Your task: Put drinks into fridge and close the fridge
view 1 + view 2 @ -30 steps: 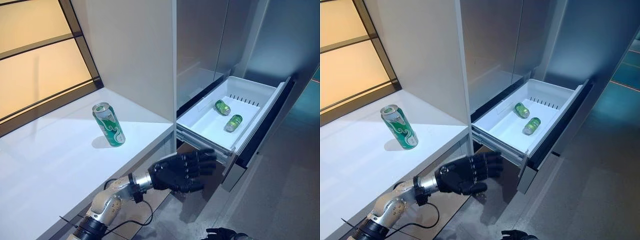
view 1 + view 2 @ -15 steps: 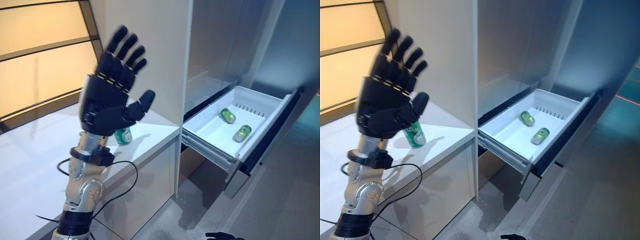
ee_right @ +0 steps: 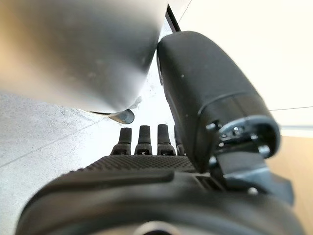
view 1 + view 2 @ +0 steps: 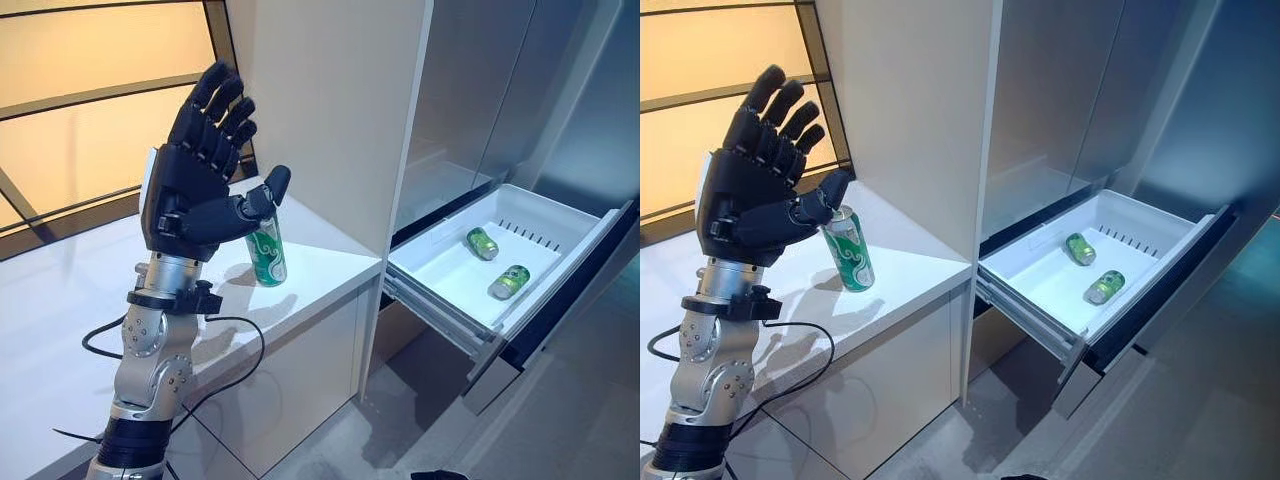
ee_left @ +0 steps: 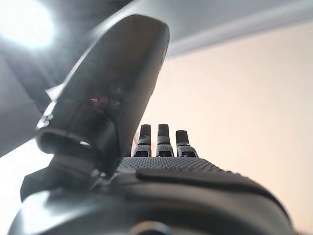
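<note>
A green can (image 4: 268,255) stands upright on the white counter (image 4: 60,310). My left hand (image 4: 195,190) is raised above the counter, open with its fingers spread, and its thumb tip shows just over the can's top; it holds nothing. In the left wrist view the left hand (image 5: 166,166) has straight fingers. The fridge drawer (image 4: 440,290) is pulled out, and green cans (image 4: 482,243) (image 4: 509,282) lie on their sides inside. In the right wrist view my right hand (image 3: 146,166) has straight fingers and is empty.
A tall pale cabinet panel (image 4: 330,100) stands between the counter and the steel fridge doors (image 4: 480,90). An amber window (image 4: 80,120) runs behind the counter. Grey floor (image 4: 560,420) lies below and in front of the open drawer.
My left hand rose from beyond the counter edge to above the counter and now stands by the can. The whole picture shifted, so the camera moved.
</note>
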Tool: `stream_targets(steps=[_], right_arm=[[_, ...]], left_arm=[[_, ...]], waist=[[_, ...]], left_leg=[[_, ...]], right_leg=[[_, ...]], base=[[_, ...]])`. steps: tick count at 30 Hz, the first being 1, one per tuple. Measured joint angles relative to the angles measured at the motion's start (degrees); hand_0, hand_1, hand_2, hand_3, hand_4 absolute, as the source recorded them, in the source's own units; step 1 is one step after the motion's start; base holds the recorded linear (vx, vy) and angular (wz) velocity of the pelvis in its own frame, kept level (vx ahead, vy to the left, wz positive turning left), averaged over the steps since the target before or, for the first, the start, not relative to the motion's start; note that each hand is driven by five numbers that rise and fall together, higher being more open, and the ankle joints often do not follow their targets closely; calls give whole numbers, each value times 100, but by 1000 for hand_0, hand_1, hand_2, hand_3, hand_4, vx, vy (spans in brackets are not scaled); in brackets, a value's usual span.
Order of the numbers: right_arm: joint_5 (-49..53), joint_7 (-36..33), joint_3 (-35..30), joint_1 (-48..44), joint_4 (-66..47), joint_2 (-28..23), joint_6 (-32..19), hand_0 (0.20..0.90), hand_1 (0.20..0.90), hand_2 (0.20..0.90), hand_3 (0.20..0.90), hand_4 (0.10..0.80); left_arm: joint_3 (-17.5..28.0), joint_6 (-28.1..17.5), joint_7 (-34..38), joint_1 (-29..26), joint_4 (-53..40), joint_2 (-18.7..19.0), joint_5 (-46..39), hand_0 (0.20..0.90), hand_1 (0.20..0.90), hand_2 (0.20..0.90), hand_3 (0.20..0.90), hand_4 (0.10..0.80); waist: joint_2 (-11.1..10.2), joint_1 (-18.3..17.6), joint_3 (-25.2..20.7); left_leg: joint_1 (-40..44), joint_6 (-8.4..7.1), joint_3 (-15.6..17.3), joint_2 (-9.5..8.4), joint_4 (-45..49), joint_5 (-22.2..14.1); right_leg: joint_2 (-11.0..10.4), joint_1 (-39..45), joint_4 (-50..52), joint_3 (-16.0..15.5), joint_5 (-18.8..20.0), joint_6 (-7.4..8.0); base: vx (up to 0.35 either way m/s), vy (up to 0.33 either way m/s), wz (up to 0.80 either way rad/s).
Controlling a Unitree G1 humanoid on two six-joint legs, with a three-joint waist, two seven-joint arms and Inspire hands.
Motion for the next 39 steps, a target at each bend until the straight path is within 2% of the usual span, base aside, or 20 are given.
stream_targets(steps=[4, 14, 23, 33, 39], right_arm=[[-2, 2, -2, -6, -1, -1, 59, 900, 900, 900, 900, 800], [-29, 19, -7, -33, -9, -27, 84, 900, 900, 900, 900, 800], [-76, 43, -34, -15, -10, -32, 84, 900, 900, 900, 900, 800], [-216, 105, -111, -34, -20, -26, 82, 900, 900, 900, 900, 800], [-220, 129, -119, -49, -19, -26, 82, 900, 900, 900, 900, 800]], left_arm=[[10, 115, 59, 0, 269, 4, -7, 900, 900, 900, 900, 800], [31, 290, -4, 1, 672, 5, -135, 900, 900, 900, 900, 800], [37, 402, -450, 1, 751, 9, -396, 900, 900, 900, 900, 800], [41, 614, -396, 1, 1268, 379, -23, 900, 900, 900, 900, 800], [50, 619, -220, 1, 1438, 384, 120, 900, 900, 900, 900, 800]], waist=[[11, 19, 8], [70, 1, 59], [78, -15, 67], [94, -118, 71], [94, -147, 72]], left_leg=[[-9, -15, -79, -1, -2, 12], [1, -15, -79, -1, -3, 12], [6, -14, -67, 0, -8, 12], [19, -14, -35, 1, -8, 11], [31, -8, 20, 5, -10, 8]], right_leg=[[-7, 25, 0, -101, -21, -6], [-8, 35, 0, -102, -28, -2], [-7, 37, 1, -93, -30, 1], [-5, 36, 2, -51, -29, 1], [-1, 27, 2, 2, -29, 1]], base=[[-4, 24, 11], [0, 5, 1], [0, 0, 0], [0, 0, 0], [10, 5, -3]])
